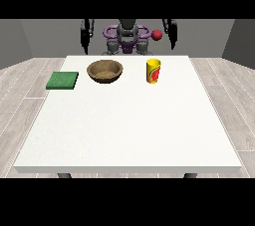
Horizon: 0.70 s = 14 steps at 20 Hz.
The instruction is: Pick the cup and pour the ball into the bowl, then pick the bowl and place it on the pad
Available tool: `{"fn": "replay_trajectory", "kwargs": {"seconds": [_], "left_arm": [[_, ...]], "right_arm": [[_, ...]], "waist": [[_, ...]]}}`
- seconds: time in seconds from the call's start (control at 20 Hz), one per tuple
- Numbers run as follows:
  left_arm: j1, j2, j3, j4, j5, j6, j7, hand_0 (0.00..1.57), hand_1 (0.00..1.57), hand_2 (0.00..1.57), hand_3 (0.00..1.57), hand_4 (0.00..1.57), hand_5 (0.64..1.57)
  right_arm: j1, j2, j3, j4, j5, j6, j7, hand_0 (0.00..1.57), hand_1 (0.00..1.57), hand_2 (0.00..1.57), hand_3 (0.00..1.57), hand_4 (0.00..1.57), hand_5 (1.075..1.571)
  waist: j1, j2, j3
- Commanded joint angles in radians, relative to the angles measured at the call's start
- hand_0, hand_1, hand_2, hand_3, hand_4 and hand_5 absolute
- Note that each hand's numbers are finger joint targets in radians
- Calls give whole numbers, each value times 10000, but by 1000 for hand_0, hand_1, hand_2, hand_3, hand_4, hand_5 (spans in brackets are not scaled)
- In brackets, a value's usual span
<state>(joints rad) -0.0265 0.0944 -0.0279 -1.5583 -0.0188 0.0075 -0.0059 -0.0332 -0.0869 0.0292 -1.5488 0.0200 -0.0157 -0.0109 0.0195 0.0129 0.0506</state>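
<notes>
While the cup [154, 71] stands well apart from both hands, their fingers' state cannot be told.

walls: plain grey | floor [30, 78]: pale wood planks | furniture: large white table [129, 125]

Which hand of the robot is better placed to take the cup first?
Probably the robot's left hand, at the view's right: the yellow cup stands on that side of the table, while the bowl lies nearer the other hand.

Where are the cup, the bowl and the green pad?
cup [153, 71], front view, on its yellow side wall.
bowl [104, 74], front view, on its brown front wall.
green pad [63, 80], front view, on its top face.
</notes>
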Motion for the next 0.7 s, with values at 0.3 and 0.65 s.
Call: {"fn": "replay_trajectory", "kwargs": {"seconds": [0.3,0.65], "left_arm": [[1450,-882,-227,-1253,1644,-193,105,0,0,0,0,0,1524],[1923,-932,-1944,-3311,1280,474,277,0,0,0,0,0,1507]], "right_arm": [[1570,386,-573,-598,-1113,44,-215,0,0,0,0,0,1568],[698,-314,-1615,-993,-1659,339,-65,0,0,0,0,0,1566]], "waist": [[-45,-3202,-494],[349,-1866,-504]]}}
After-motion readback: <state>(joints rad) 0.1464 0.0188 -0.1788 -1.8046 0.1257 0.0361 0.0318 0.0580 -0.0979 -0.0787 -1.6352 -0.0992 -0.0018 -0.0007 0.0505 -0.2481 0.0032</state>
